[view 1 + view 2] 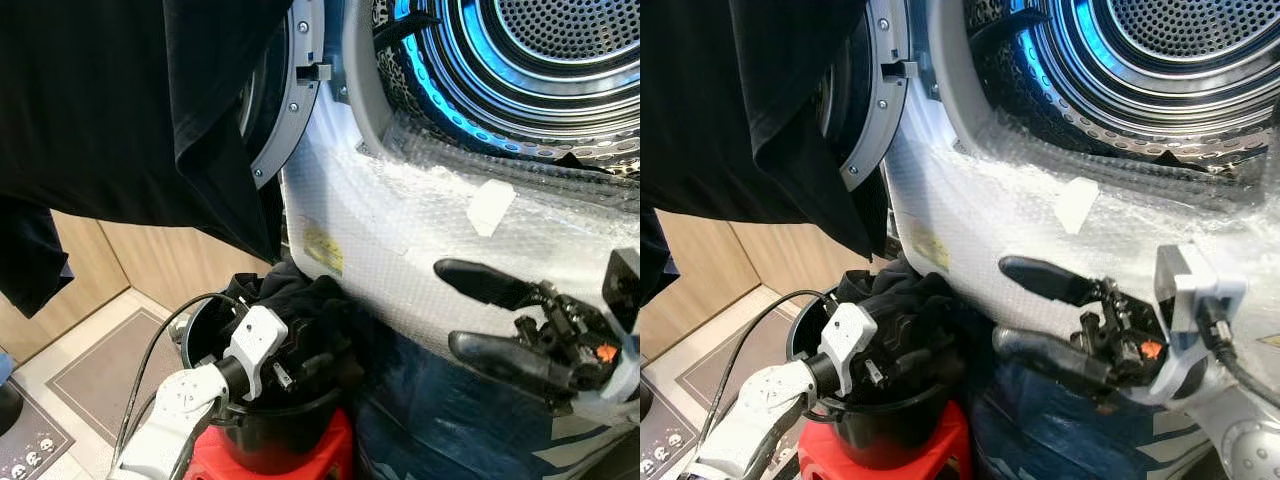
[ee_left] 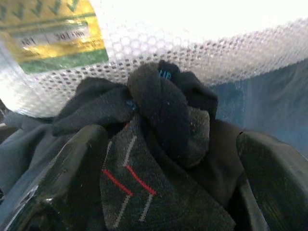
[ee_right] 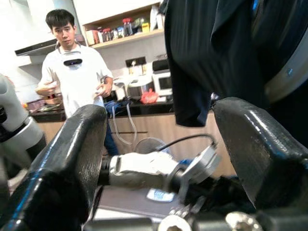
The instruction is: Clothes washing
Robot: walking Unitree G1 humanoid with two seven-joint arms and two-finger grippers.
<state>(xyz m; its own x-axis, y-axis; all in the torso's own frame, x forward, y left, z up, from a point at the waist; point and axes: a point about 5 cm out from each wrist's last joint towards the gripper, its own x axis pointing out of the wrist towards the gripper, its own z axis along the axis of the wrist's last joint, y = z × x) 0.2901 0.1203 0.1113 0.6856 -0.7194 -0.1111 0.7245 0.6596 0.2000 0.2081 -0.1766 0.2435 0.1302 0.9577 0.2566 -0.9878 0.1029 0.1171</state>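
A black bucket (image 1: 262, 436) on a red stool (image 1: 322, 456) holds a heap of dark clothes (image 1: 300, 298). My left gripper (image 1: 298, 366) reaches down into that heap. In the left wrist view its fingers (image 2: 72, 178) stand open on either side of a patterned dark sock (image 2: 130, 187) and a rolled black sock (image 2: 168, 115). My right gripper (image 1: 448, 306) is open and holds nothing, in front of the washer's bubble-wrapped front (image 1: 400, 220). Above it the drum (image 1: 540, 60) is open. A black garment (image 1: 120, 110) hangs over the open door (image 1: 292, 90).
A blue bag (image 1: 450, 420) sits under the washer beside the bucket. A black cable (image 1: 150, 360) loops by my left arm. Wooden cabinets (image 1: 170, 260) and a floor mat (image 1: 90, 380) lie to the left. A person (image 3: 77, 72) stands by a kitchen counter in the right wrist view.
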